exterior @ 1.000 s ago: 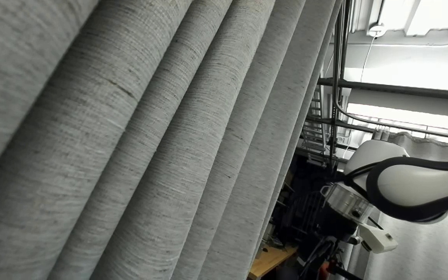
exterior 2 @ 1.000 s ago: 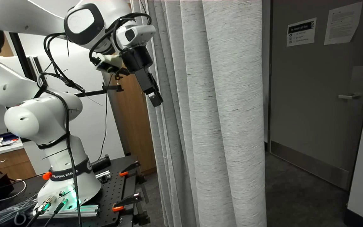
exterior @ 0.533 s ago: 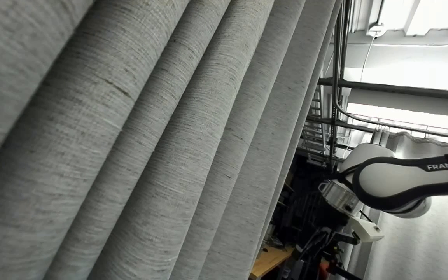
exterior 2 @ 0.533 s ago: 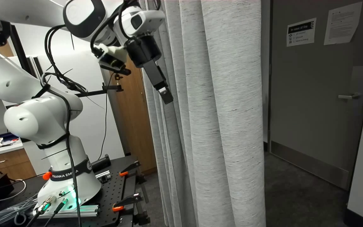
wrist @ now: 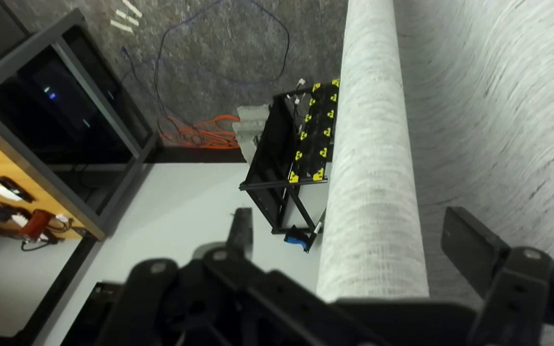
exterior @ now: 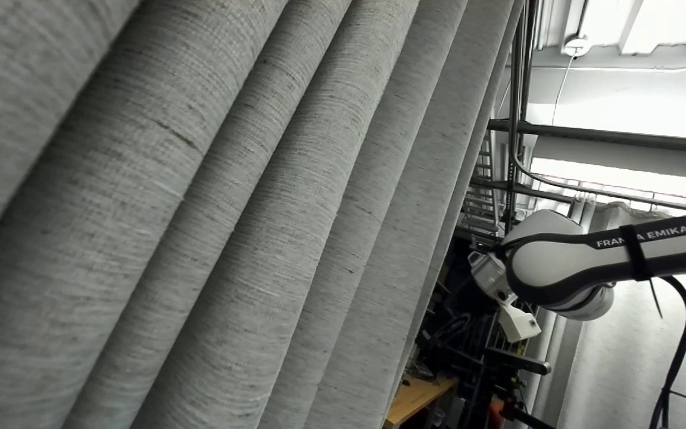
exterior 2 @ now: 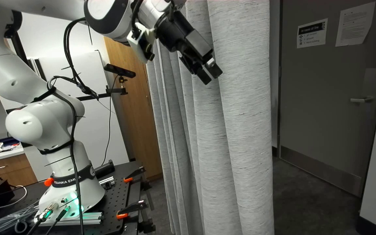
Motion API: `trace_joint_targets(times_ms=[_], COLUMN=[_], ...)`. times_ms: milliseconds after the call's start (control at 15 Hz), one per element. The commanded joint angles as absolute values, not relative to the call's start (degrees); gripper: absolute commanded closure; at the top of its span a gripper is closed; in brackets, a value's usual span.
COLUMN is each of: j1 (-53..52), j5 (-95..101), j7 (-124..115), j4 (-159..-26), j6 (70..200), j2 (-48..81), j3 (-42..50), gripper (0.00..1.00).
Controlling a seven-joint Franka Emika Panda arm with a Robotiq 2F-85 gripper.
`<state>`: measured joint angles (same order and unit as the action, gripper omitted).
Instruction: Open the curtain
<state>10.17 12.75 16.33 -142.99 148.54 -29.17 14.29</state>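
Poised wide, at risk of a missed pinch

Extends, in an exterior view, from the arm [exterior 2: 41,120] at left to the tool [exterior 2: 209,73], high before the curtain [exterior 2: 220,137], with spread fingers [wrist: 469,245] gripping nothing. Frames a rounded fold [wrist: 373,158] in the wrist view; cannot tell whether touching. Continues right with more hanging curtain, then the far door [exterior 2: 321,107]. Could slip off through closing too shallow, or shove the fold away through pressing off-centre.

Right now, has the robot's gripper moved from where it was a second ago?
Yes. In an exterior view, the gripper has moved up and rightward in the picture, toward the unmoved grey door.
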Motion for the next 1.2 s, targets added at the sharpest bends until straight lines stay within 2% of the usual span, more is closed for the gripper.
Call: trace_joint_targets(times_ms=[0, 400, 1133], j1=[6.1, 2.4, 2.0], j5=[8.5, 3.0, 4.3], j7=[22.0, 25.4, 22.7], j4=[-139.7, -136.3, -131.3], j6=[151.5, 153.9, 167.5], j2=[-27.4, -30.3, -30.4], j3=[16.7, 18.2, 18.0], gripper=[0.0, 0.0, 0.0])
